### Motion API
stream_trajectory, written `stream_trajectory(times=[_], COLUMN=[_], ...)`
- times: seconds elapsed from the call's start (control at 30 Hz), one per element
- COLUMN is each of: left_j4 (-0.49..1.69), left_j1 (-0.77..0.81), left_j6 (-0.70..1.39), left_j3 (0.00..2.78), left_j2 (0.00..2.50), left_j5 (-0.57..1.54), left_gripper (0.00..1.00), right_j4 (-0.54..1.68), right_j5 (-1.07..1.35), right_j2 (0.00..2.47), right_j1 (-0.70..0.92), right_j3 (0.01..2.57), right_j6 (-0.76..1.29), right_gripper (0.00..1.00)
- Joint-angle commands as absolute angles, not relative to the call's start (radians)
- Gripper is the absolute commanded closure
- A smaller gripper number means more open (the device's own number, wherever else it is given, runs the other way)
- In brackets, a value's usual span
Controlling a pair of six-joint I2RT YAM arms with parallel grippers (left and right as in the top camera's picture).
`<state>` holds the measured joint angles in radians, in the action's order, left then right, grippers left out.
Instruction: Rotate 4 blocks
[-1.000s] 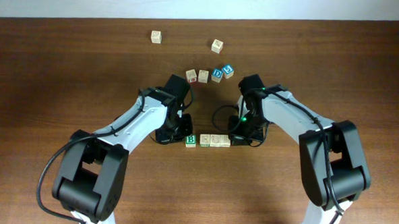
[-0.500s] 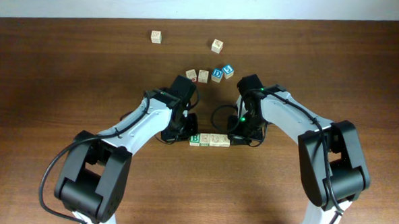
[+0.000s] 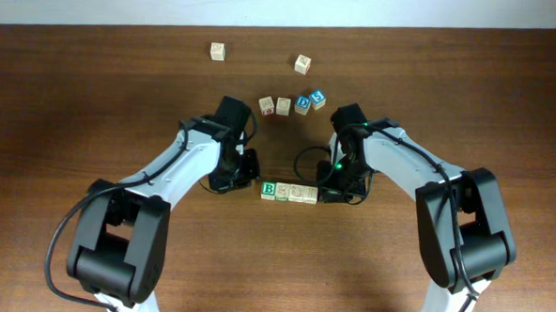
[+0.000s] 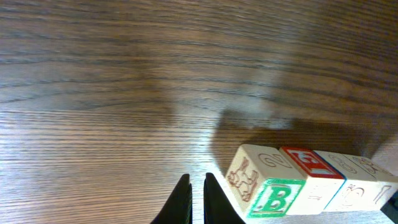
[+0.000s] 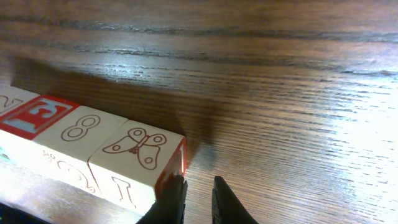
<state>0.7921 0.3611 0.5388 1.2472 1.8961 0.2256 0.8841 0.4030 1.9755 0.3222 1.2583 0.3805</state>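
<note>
At frame centre overhead, four blocks (image 3: 290, 191) lie in a touching row between left claw (image 3: 254, 178) and right claw (image 3: 331, 190). Left wrist: claw barely parted, empty, beside the row's B end. Right wrist: the same, by the butterfly end. Rotation looks nearly finished.

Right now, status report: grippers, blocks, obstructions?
Left gripper barely parted, empty, beside the B block. Right gripper barely parted, empty, beside the butterfly block. Four blocks in a touching row. Loose blocks sit clear behind.
</note>
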Motion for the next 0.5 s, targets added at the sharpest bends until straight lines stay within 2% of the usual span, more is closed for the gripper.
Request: stream_trajectory(times=[0.0,0.13,0.27,0.47], left_j4=[0.796,0.792,0.790,0.790], left_j1=[0.349,0.337,0.297,0.282], left_j6=[0.464,0.438,0.431,0.431], left_j3=[1.246,1.246,1.246,1.246], left_j2=[1.902,1.902,1.902,1.902], left_j5=[0.248,0.247,0.248,0.249], left_gripper=[0.92,0.90,0.95,0.95], right_j4=[0.884,0.879,0.857,0.822], right_j5=[0.416,0.416,0.416,0.421], right_j2=[1.970,1.970,1.970,1.970], right_j1=[0.314,0.314,0.314,0.314], right_j3=[1.262,1.262,1.262,1.262], right_j6=[0.371,0.375,0.376,0.379], right_gripper=[0.78,0.75,0.75,0.75])
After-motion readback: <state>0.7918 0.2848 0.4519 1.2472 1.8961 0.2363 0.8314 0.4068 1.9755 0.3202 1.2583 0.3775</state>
